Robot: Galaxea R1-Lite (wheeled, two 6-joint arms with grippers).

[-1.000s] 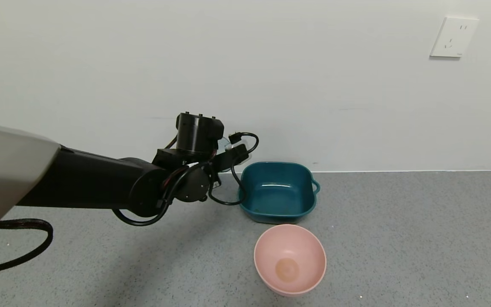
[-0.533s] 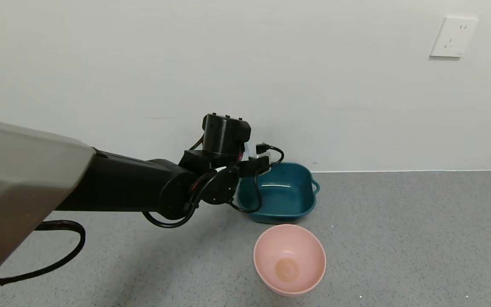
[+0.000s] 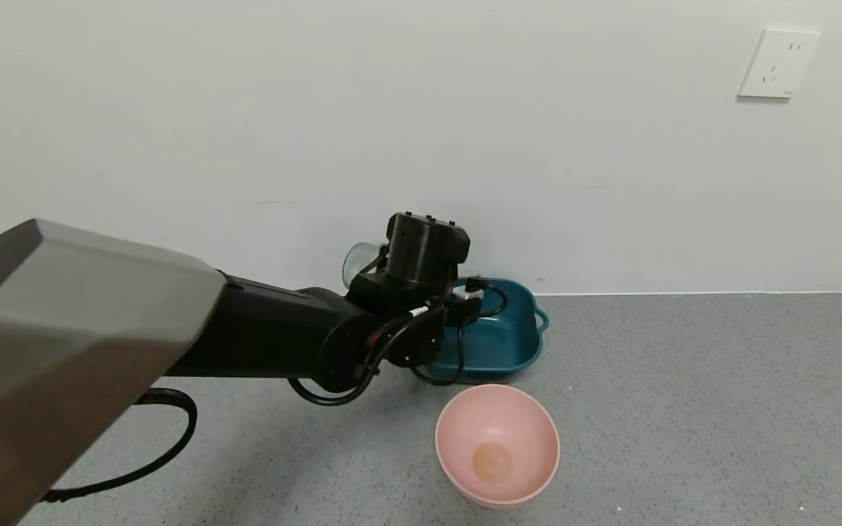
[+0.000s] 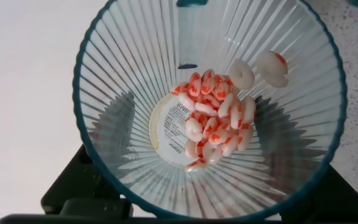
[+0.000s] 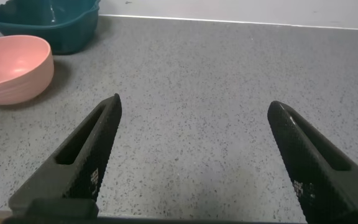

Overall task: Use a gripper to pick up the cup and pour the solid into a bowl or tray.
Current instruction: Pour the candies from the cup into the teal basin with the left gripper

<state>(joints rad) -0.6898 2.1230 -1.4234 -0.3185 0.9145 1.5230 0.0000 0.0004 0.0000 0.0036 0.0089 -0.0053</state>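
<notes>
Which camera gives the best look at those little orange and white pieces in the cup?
The left wrist view: it looks straight into the cup, held by the left gripper, showing the pieces heaped inside. The head view shows only the cup's edge; the right wrist view shows neither.

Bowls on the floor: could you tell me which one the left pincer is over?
The teal basin by the wall; the pink bowl sits apart, nearer the robot.

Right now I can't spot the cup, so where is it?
In the head view the cup is held up in the left pincer, by the wall, just left of the teal basin; the pieces remain inside.
</notes>
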